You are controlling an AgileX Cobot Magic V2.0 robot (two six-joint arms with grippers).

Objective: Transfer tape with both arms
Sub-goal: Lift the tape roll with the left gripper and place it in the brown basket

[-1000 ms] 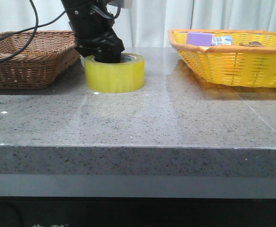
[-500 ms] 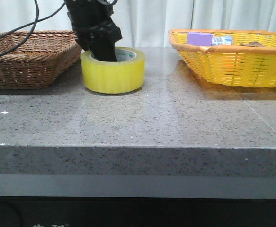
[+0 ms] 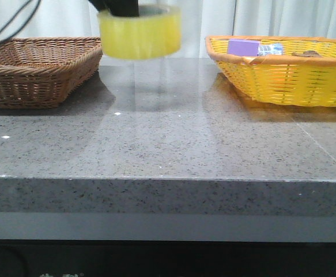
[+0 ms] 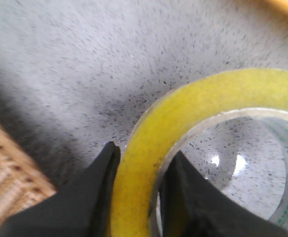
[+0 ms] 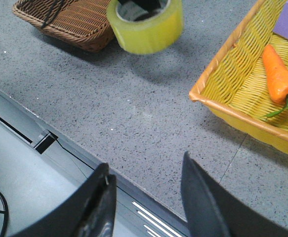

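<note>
Brown wicker basket parked at the far left edge of the desk. Beside it, big change: tape off the stone now, up in the air above the far-left part of the desk, where half a second ago sat flat on the surface. Left gripper clamped across the roll's wall, one finger inside the core, one outside. Lift done, brown basket likely next. Translucent yellow roll, white core, green lettering. Further right, right gripper half open, empty, near the front edge. Yellow basket at far right.
</note>
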